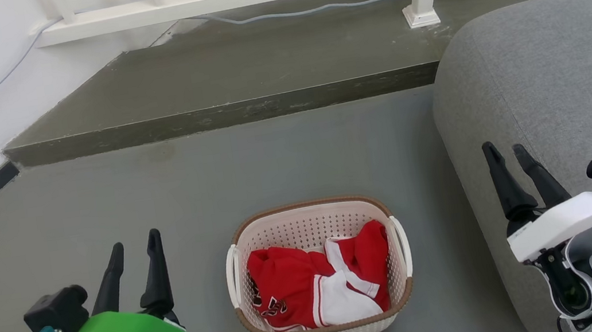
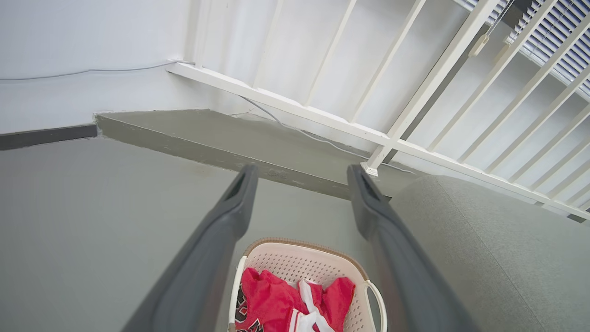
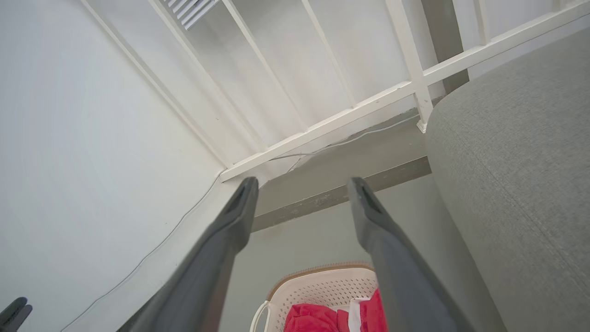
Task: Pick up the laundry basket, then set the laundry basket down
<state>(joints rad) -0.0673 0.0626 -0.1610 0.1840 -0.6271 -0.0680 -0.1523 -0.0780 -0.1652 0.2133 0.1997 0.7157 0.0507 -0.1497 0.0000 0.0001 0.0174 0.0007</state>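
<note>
Cream perforated plastic: the laundry basket rests on the floor between left gripper and right gripper, both parted, empty. We judge it light, stiff; take the side handles.

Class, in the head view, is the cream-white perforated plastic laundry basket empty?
No, crumpled red and white clothing lies inside the cream-white perforated laundry basket.
</note>
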